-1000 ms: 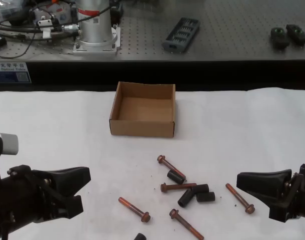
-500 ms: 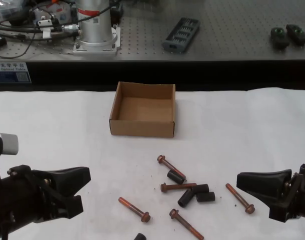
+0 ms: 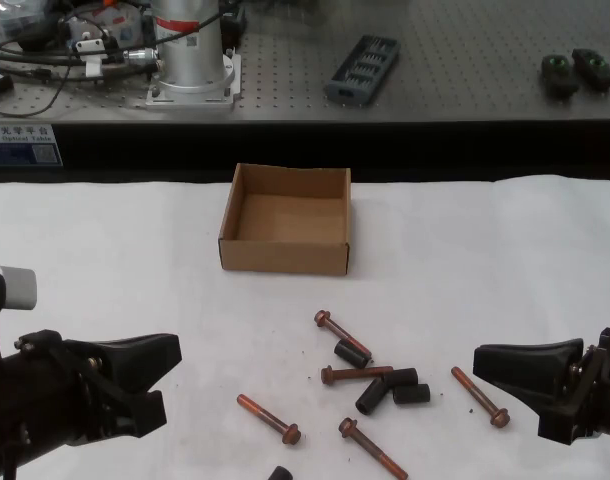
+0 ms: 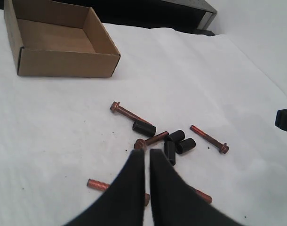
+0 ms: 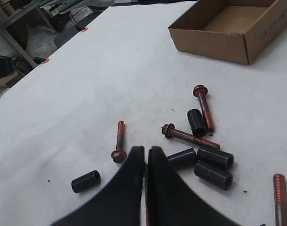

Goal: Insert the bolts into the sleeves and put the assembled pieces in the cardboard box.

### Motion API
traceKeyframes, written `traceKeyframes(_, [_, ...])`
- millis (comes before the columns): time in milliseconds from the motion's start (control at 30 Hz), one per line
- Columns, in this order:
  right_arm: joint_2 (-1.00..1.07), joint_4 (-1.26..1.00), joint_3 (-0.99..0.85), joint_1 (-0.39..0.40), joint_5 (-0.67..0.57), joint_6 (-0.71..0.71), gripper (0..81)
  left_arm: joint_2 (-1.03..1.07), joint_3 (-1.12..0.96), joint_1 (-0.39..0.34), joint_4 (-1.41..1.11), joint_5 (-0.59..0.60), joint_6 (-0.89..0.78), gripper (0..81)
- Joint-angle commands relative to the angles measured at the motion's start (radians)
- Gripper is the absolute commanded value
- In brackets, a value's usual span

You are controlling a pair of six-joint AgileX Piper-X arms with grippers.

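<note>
Copper-coloured bolts [image 3: 356, 374] and black cylindrical sleeves [image 3: 372, 395] lie loose, none assembled; brown cardboard box [image 3: 283, 256] empty. Left gripper [image 4: 147, 151] and right gripper [image 5: 146, 148]: fingers closed on nothing.

Lit brightly and evenly from overhead, with faint, short shadows beside the bolts [image 5: 190, 137] and mild glare on the white counter [image 4: 204, 70].
</note>
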Motion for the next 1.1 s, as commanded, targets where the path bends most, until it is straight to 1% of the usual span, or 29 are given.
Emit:
traceKeyframes(0, [-0.008,-0.017,-0.001,0.002,0.003,0.008,4.3,-0.009,0.0,0.004,-0.011,-0.009,0.011,3.3])
traceKeyframes(200, [-0.008,-0.017,-0.001,0.002,0.003,0.008,4.3,-0.009,0.0,0.004,-0.011,-0.009,0.011,3.3])
traceKeyframes(267, [-0.008,-0.028,-0.003,0.002,0.003,0.008,4.3,-0.009,0.0,0.004,-0.011,-0.004,-0.015,3.3])
traceKeyframes(400, [-0.008,-0.115,-0.003,0.002,0.0,0.01,4.3,-0.009,0.0,0.004,-0.021,0.146,-0.3,3.3])
traceKeyframes(467, [-0.008,-0.148,-0.003,0.002,-0.034,0.092,4.3,-0.009,0.0,0.004,-0.046,0.209,-0.404,3.3])
traceKeyframes(500, [-0.008,-0.16,-0.003,0.002,-0.055,0.149,4.3,-0.009,0.0,0.004,-0.06,0.278,-0.455,3.3])
traceKeyframes(533, [-0.008,-0.166,-0.003,0.002,-0.085,0.205,4.3,-0.009,0.0,0.004,-0.081,0.332,-0.47,3.3])
traceKeyframes(600, [-0.008,-0.167,-0.003,0.002,-0.15,0.289,4.3,-0.009,0.0,0.004,-0.155,0.494,-0.448,3.3])
traceKeyframes(667, [-0.008,-0.167,-0.003,0.002,-0.216,0.35,4.3,-0.009,0.0,0.004,-0.236,0.581,-0.41,3.3])
traceKeyframes(733, [-0.008,-0.167,-0.003,0.002,-0.234,0.378,4.3,-0.009,-0.003,0.004,-0.287,0.614,-0.401,3.3])
traceKeyframes(833, [-0.008,-0.222,-0.003,0.002,-0.246,0.466,4.3,-0.009,-0.007,0.004,-0.311,0.678,-0.362,3.3])
traceKeyframes(1000, [-0.008,-0.328,-0.003,0.002,-0.246,0.614,4.3,-0.009,-0.008,0.004,-0.311,0.807,-0.554,3.3])
traceKeyframes(1067, [-0.008,-0.356,-0.003,0.002,-0.236,0.655,4.3,-0.009,-0.008,0.004,-0.311,0.823,-0.616,3.3])
